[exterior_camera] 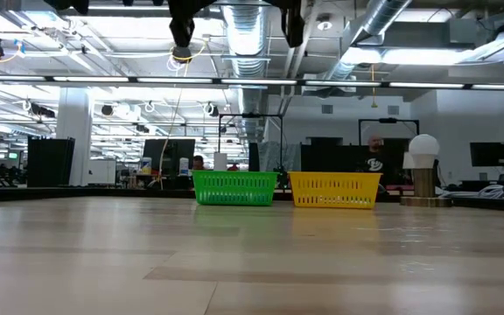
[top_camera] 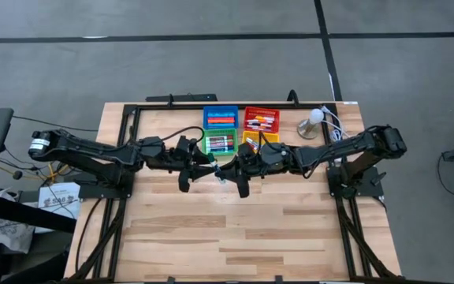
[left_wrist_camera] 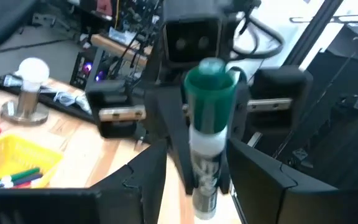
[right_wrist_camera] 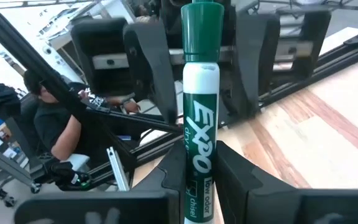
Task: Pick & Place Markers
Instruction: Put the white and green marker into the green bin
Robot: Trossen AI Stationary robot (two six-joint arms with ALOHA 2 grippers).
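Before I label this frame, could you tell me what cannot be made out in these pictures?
- Right wrist view: the green marker loses its lower end at the bottom edge.
- High view: the arms hide most of that marker; the contents of the bins are too small to count.
- Low view: the top edge cuts off the arms; the green bin and yellow bin walls hide their contents.

Two dark, seemingly black, jointed arms.

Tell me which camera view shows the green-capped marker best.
The right wrist view: the green-capped marker fills the frame, label readable, gripped by the right hand. The left wrist view shows it cap-first and blurred, between the left hand's fingers. The high view gives only a speck between the hands; the low view shows nothing of it.
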